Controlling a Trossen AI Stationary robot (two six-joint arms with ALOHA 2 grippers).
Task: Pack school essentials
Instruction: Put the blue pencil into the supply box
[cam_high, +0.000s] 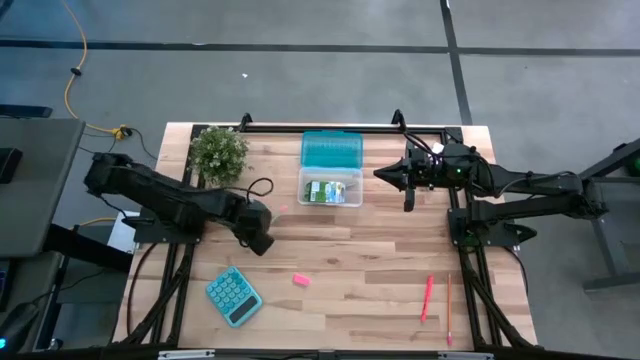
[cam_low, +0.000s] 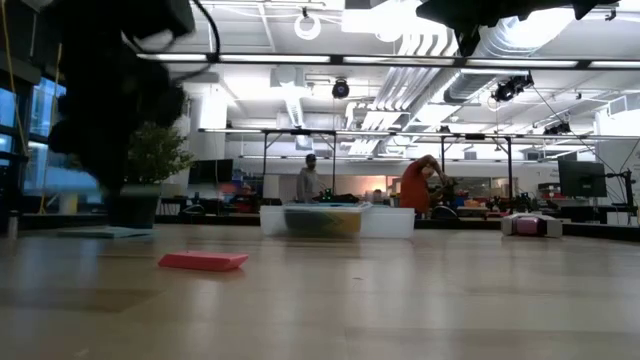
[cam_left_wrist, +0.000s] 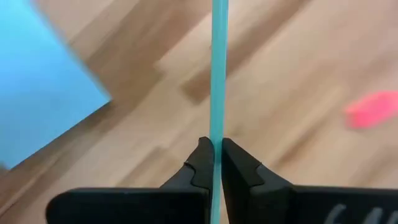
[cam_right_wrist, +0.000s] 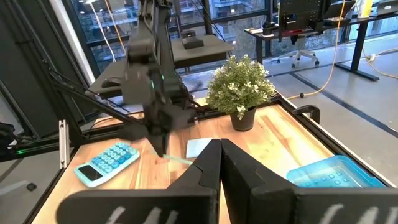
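My left gripper is near the table's left middle, shut on a thin teal pen. A light-blue note pad lies flat beside it. The pink eraser lies on the wood toward the near edge. The pink-red pen and the thin pencil lie near the right near corner. A clear box holds green things, and its teal lid lies behind it. My right gripper hovers shut just right of the box, holding nothing. My left gripper pinches the teal pen's shaft between its two fingertips. Most of the pen's length sticks out past them. In the right wrist view the pen slants out from the gripper low over the table. I cannot tell whether its free end touches the wood.
A teal calculator lies near the left near corner. A small potted plant stands at the far left. Bare wood lies between the box and the near edge. People move in the room beyond the table.
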